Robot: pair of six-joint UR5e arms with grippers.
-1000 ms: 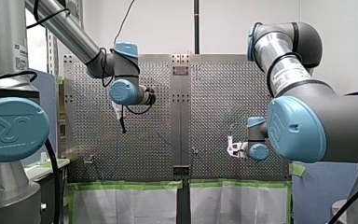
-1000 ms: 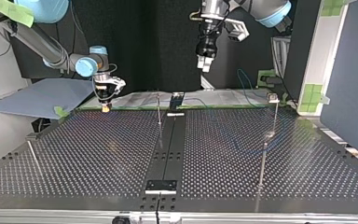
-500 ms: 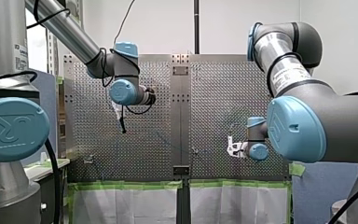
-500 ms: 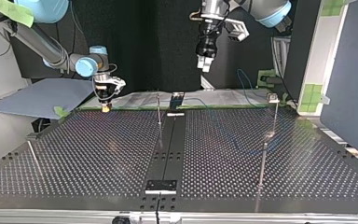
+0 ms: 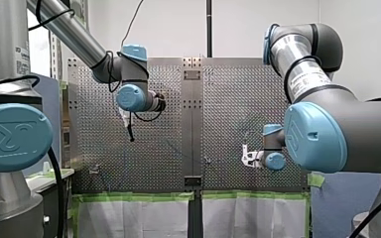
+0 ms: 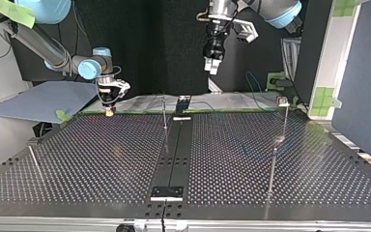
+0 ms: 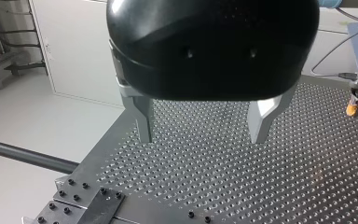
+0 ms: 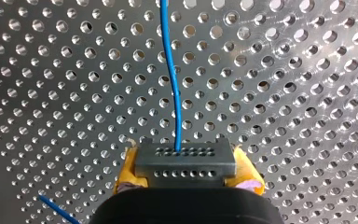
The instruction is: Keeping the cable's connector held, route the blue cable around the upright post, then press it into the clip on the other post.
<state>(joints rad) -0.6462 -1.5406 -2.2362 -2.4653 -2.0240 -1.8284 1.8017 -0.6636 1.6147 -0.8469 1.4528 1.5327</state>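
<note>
At the top view's far left, a thin rod (image 6: 34, 162) stands tilted near the left edge of the perforated surface (image 6: 101, 159). Right of it, my right pincer (image 6: 109, 111) hangs low over the far edge, closed on the cable's connector (image 8: 184, 163). In my right wrist view the connector is a dark block with rows of small holes, clamped between my yellow pads (image 8: 251, 179). The blue cable (image 8: 171, 74) leaves the middle of its face and runs on ahead of the pincer, over the holes of the surface. A second short stretch of blue shows off to one side of the pincer.

Further right in the top view, a thin upright post (image 6: 164, 116) stands near the far edge, just left of the dark centre strip (image 6: 176, 154).

Right of that strip, my left pincer (image 6: 211, 67) hangs high above the far edge, well apart from the posts. In my left wrist view its metal fingers (image 7: 144, 121) are spread wide with nothing between them, only the surface below.

At the top view's right, a far post (image 6: 285, 121) carries a small metal clip (image 6: 283, 101) at its top, and a nearer post (image 6: 272, 164) stands in front of it. The cable shows there as a blue loop rising behind the far edge beside some green tape (image 6: 276, 77). A faint blue curve lies on the surface near these two posts; I cannot tell whether it touches either.
</note>
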